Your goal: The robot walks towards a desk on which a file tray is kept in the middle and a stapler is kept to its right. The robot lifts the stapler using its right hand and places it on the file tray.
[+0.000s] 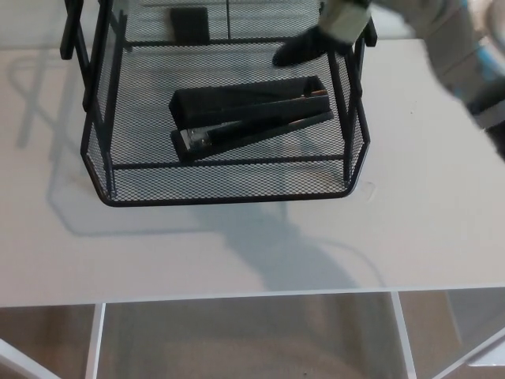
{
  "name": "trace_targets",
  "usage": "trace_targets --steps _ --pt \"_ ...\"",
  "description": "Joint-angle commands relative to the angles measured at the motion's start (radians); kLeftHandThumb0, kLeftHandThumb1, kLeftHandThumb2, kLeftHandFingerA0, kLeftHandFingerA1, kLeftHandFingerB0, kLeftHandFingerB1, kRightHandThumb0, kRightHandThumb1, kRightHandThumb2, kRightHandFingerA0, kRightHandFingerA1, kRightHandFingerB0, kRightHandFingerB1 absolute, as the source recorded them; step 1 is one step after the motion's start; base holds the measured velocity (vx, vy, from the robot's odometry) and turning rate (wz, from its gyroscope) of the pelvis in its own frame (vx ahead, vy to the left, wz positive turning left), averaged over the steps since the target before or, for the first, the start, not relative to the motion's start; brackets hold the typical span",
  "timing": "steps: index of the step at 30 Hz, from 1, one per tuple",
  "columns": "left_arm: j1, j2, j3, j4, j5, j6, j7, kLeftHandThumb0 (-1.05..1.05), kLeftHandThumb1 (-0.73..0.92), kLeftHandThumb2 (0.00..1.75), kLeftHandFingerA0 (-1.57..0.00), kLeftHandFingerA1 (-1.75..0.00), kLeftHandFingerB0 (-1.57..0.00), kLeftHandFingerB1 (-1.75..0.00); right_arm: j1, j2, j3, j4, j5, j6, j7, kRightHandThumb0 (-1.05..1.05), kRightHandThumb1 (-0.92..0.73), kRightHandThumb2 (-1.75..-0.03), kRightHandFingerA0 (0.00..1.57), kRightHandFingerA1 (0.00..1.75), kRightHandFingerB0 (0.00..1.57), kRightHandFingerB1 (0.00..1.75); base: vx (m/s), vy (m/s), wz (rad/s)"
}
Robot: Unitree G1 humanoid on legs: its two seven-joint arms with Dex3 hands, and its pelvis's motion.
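The long black metal stapler (pixel 251 118) lies flat and slantwise on the mesh floor of the black wire-mesh file tray (pixel 229 192), which stands on the white desk (pixel 426 205). The robot's black right hand (pixel 304 46) is past the stapler's far right end, clear of it; the hand is blurred, so whether it is spread or closed cannot be told.

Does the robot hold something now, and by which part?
Nothing is held. The stapler lies in the file tray, apart from the blurred right hand.
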Motion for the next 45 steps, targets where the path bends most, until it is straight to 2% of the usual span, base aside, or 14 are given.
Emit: trace_targets --steps 1,9,14,15,16,17,18,24,28,33,35,39,41,45 --pt "0.026 0.023 -0.002 0.03 0.016 -0.02 0.004 -0.63 0.67 0.88 -0.29 -0.51 -0.17 -0.44 -0.103 -0.214 -0.335 -0.22 0.305 0.139 0.259 -1.05 -0.7 -1.04 0.0 0.21 0.0 0.14 0.0 0.0 0.0" --pt "0.027 0.027 -0.001 0.025 0.014 -0.006 0.009 -0.62 0.66 0.9 -0.34 -0.54 -0.16 -0.45 0.007 -0.448 -0.745 -0.273 0.467 0.168 0.246 -0.91 -0.66 -0.86 0.0 0.0 0.0 0.03 0.0 0.0 0.0" --pt "0.017 0.024 0.003 0.04 0.011 0.015 0.018 -0.56 0.79 0.63 -0.39 -0.45 -0.24 -0.37 0.407 -0.545 -1.199 -0.332 0.397 0.17 0.227 -0.88 -0.66 -1.03 0.04 0.4 0.09 0.15 0.0 0.0 0.0" --pt "0.02 0.028 -0.001 0.03 0.014 0.021 0.012 -0.56 0.8 0.62 -0.37 -0.43 -0.24 -0.35 0.496 -0.494 -1.263 -0.391 0.332 0.111 0.124 -0.79 -0.63 -0.94 0.65 0.93 0.05 0.32 0.0 0.0 0.0" --pt "0.02 0.028 0.001 0.027 0.012 0.026 0.011 -0.56 0.79 0.63 -0.36 -0.44 -0.22 -0.35 0.57 -0.454 -1.329 -0.428 0.306 0.087 0.075 -0.68 -0.75 -0.64 0.65 0.52 0.08 0.22 0.0 0.0 0.0" --pt "0.019 0.026 0.006 0.03 0.007 0.029 0.014 -0.56 0.79 0.63 -0.36 -0.44 -0.22 -0.35 0.624 -0.428 -1.388 -0.445 0.308 0.09 0.067 -0.68 -0.75 -0.64 0.65 0.52 0.08 0.22 0.0 0.0 0.0" --pt "0.011 0.024 0.005 0.041 0.008 0.023 0.016 -0.55 0.8 0.62 -0.38 -0.44 -0.21 -0.34 0.733 -0.387 -1.513 -0.391 0.361 0.039 0.038 -0.67 -0.58 -0.88 0.04 0.36 0.03 0.27 0.0 0.0 0.0" --pt "0.002 0.019 0.005 0.056 0.01 0.001 0.017 -0.62 0.66 0.9 -0.32 -0.53 -0.15 -0.44 1.127 -0.315 -1.622 0.007 0.41 -0.219 -0.295 -0.75 -0.63 -0.92 0.05 0.21 0.05 0.21 0.0 0.0 0.0" --pt "0.02 0.023 0.004 0.02 0.008 -0.005 0.005 -0.58 0.8 0.63 -0.39 -0.44 -0.22 -0.34 1.212 -0.283 -1.496 0.415 0.476 -0.328 -0.556 -0.7 -0.57 -0.9 0.03 0.32 0.06 0.31 0.0 0.0 0.0" --pt "0.016 0.018 0.003 0.027 0.008 0.002 0.007 -0.57 0.81 0.63 -0.36 -0.44 -0.21 -0.35 1.186 -0.251 -1.447 0.668 0.564 -0.408 -0.598 -0.34 -0.42 -0.98 0.01 0.45 0.01 0.46 0.0 0.0 0.0" --pt "0.012 0.016 -0.004 0.028 0.014 -0.007 0.009 -0.61 0.67 0.88 -0.29 -0.51 -0.17 -0.45 1.182 -0.206 -1.46 0.707 0.596 -0.408 -0.606 -0.65 -0.55 -0.8 0.48 0.5 0.12 0.37 0.0 0.0 0.0" --pt "0.026 0.021 0.004 0.015 0.008 -0.007 0.005 -0.61 0.67 0.88 -0.31 -0.52 -0.17 -0.45 1.168 -0.126 -1.469 0.795 0.639 -0.378 -0.601 -0.3 -0.49 -1.0 0.01 0.46 0.01 0.45 0.0 0.0 0.0" --pt "0.031 0.025 -0.001 0.017 0.013 -0.02 -0.002 -0.61 0.68 0.88 -0.29 -0.51 -0.16 -0.44 1.17 -0.101 -1.469 0.82 0.65 -0.378 -0.579 -0.52 -0.7 -0.61 0.14 0.28 0.07 0.25 0.0 0.0 0.0" --pt "0.027 0.023 0.003 0.021 0.01 -0.017 0.007 -0.58 0.81 0.62 -0.36 -0.44 -0.22 -0.35 1.167 -0.082 -1.497 0.881 0.683 -0.358 -0.541 -0.52 -0.51 -0.85 0.0 0.37 0.0 0.28 0.0 0.0 0.0"
